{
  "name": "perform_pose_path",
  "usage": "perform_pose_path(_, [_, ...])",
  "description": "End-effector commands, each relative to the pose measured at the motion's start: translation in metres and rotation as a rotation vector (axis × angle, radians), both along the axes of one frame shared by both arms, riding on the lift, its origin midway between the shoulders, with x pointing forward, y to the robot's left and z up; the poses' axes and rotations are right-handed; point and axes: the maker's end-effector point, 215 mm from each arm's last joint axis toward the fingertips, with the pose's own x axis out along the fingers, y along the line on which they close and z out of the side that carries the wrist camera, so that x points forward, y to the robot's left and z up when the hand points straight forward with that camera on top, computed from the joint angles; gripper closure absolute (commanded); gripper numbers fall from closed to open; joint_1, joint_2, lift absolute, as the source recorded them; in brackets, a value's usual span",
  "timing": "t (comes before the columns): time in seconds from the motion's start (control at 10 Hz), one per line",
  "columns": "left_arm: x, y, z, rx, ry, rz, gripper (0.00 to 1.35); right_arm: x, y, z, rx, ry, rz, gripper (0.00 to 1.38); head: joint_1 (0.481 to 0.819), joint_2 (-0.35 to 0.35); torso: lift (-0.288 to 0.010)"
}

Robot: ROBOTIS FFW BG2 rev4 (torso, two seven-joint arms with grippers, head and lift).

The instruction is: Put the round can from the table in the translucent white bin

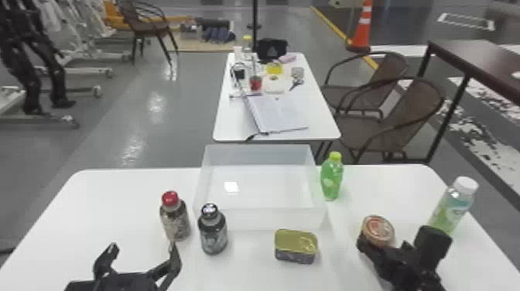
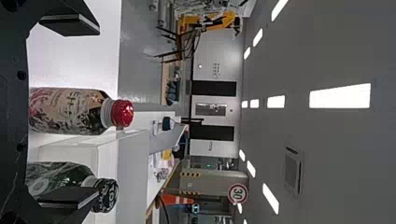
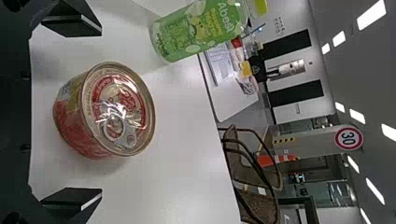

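Note:
On the right part of the white table stands the round can point(image 1: 378, 231), and my right gripper point(image 1: 398, 238) is at its near side in the head view. The right wrist view has the round can point(image 3: 105, 110) between the spread fingers of my right gripper point(image 3: 72, 112), with a gap on either side. The translucent white bin point(image 1: 259, 218) stands at the table's back middle. My left gripper point(image 1: 141, 257) is open at the front left, short of the red-capped bottle; in its wrist view that gripper point(image 2: 70, 112) has nothing clasped.
The red-capped bottle point(image 1: 175, 220) and dark bottle point(image 1: 212, 232) stand left of the bin's front. A rectangular tin point(image 1: 296, 246) sits before the bin. The green bottle point(image 1: 332, 178) is by the bin's right side, a white-capped bottle point(image 1: 452, 207) beyond my right gripper.

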Motion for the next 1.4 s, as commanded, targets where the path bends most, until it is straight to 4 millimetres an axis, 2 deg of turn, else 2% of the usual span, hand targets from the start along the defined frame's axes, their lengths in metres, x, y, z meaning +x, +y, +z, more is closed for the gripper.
perform_pose_path(0.0, [0.0,0.0,-0.001,-0.008,0.0,0.002,0.1,0.007,-0.004,0.001,-0.015,0.002,0.001,0.09,0.549,0.0,-0.1])
perform_pose_path(0.4, [0.0,-0.002,-0.003,-0.014,0.002,-0.002,0.1,0.021,-0.006,0.002,-0.059,0.019,0.016,0.09,0.549,0.0,-0.1])
perform_pose_path(0.8, [0.0,-0.003,-0.001,-0.018,-0.011,-0.005,0.1,0.024,-0.001,-0.007,-0.087,0.052,0.031,0.09,0.549,0.0,-0.1])
perform_pose_path(0.9, [0.0,-0.004,-0.001,-0.018,-0.01,-0.007,0.1,0.027,-0.001,-0.006,-0.095,0.052,0.036,0.19,0.549,0.0,-0.1])
perform_pose_path(1.1, [0.001,-0.005,0.0,-0.02,-0.013,-0.011,0.1,0.033,-0.002,0.0,-0.11,0.032,0.04,0.61,0.549,0.0,-0.1])
perform_pose_path(1.2, [0.001,-0.005,-0.001,-0.021,-0.015,-0.01,0.1,0.034,0.0,0.001,-0.099,0.033,0.038,0.7,0.549,0.0,-0.1])
perform_pose_path(1.3, [0.001,-0.005,0.0,-0.023,-0.018,-0.009,0.1,0.033,0.003,0.0,-0.086,0.032,0.038,0.71,0.549,0.0,-0.1])
